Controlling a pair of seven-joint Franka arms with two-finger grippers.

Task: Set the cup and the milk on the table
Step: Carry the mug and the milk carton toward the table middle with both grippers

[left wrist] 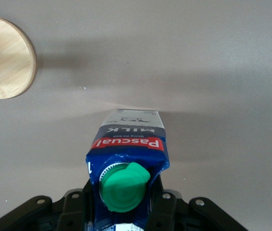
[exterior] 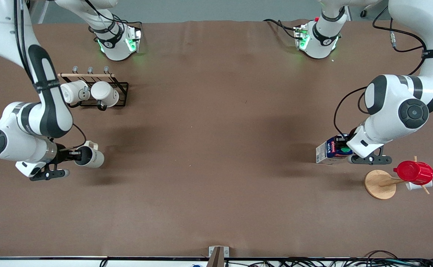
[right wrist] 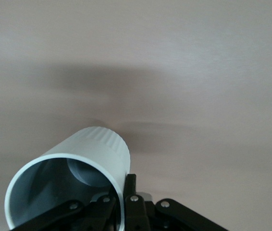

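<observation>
Currently mid-carry on the right side; the left is just grasping the milk.

Right gripper: clamped on the wall of the cup at its rim, one finger inside the grey interior, one outside. Cup tilted, mouth toward the wrist, handle up. Held over the table at the right arm's end, its shadow lying apart from it on the brown surface, so probably not yet resting. Sits nearer the front camera than the black wire rack with the two whiter mugs.

Left gripper: closing on the milk at its top, fingers either side just below the green cap. Carton upright, base pointed down toward the table at the left arm's end. Contact with the surface cannot be told. Wooden stand with the red cup near, lower in the front view.

Next move, as judged: finish closing on the milk and lift it; carry the cup on, then set it down. Risk: carton tipping if released while leaning; cup rolling if set on its side.
</observation>
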